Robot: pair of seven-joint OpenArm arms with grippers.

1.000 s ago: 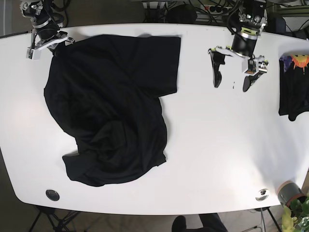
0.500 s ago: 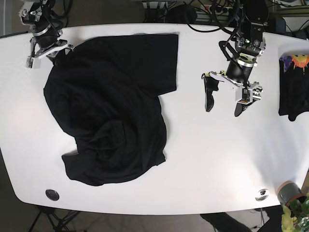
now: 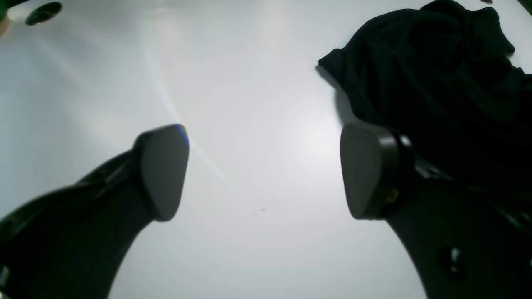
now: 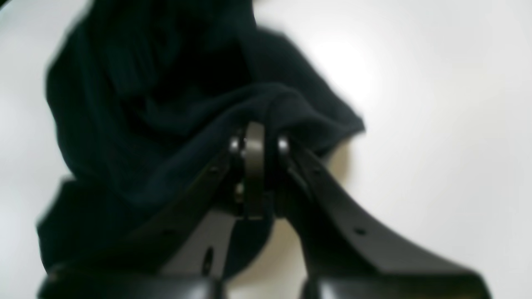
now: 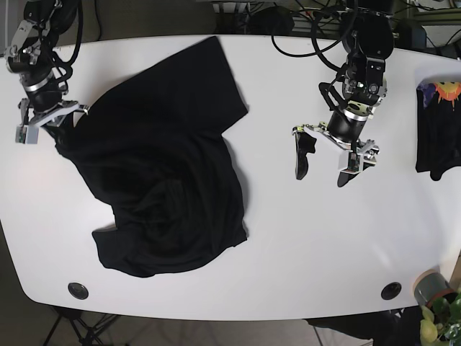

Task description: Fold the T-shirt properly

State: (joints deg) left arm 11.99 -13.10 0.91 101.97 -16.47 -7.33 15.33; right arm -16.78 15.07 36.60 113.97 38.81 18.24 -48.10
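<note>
The folding has hardly begun. The black T-shirt point(image 5: 162, 166) lies in a loose, rumpled heap on the left half of the white table point(image 5: 288, 238), with no clean fold in it anywhere: one broad flap reaches toward the table's far edge, and the near end is bunched into a rounded wad close to the near-left rim. Nearly everything is left to do, I'd say — spreading it flat, squaring the sleeves, and then the folds themselves.

The shirt's long axis runs across the table's depth with a slight diagonal lean, from the flap near the far edge, angled toward the table's middle, down to the crumpled end toward the near-left corner. Which end is collar and which is hem I can't make out; the cloth is too dark and creased.

The right gripper point(image 5: 43, 115) sits at the shirt's left edge, close to the table's left rim. Its wrist view is blurred, but the fingers look pinched together with a ridge of black cloth point(image 4: 266, 104) caught between them, so it seems to be grasping the garment.

The left gripper point(image 5: 324, 164) hangs over bare table right of the shirt, well apart from it, its pads point(image 3: 164, 170) spread wide and holding nothing. A second dark garment point(image 5: 438, 133) lies by the table's right edge.
</note>
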